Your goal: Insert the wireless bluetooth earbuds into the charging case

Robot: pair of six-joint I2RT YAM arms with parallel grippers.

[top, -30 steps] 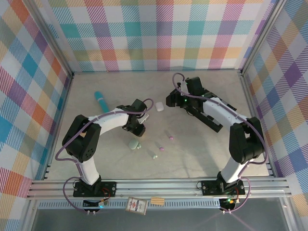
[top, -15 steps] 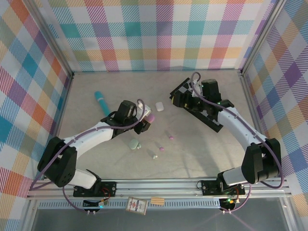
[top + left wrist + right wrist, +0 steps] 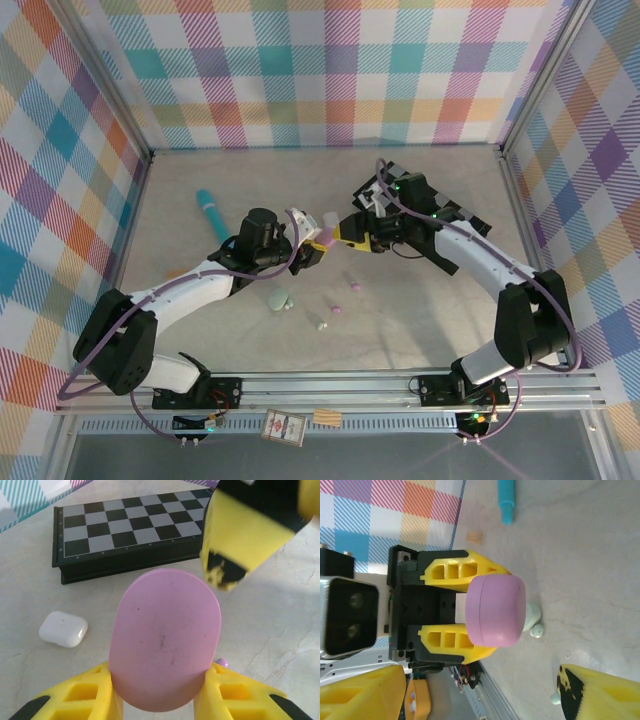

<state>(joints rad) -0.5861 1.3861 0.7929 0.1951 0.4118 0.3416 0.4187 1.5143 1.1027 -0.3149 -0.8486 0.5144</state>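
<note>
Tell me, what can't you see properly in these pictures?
- Inside of the pink case: left wrist view, its own shell hides it.
- The mint case: right wrist view, mostly behind the pink case.
- A tiny pink bud: left wrist view, just a sliver peeks past the case.
- The loose buds on the table: top view, too small to tell their shape.

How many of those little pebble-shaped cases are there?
3. The lilac case sits in the left jaws, the white case lies near the chessboard, the mint case lies on the table. Others may be hidden.
</note>
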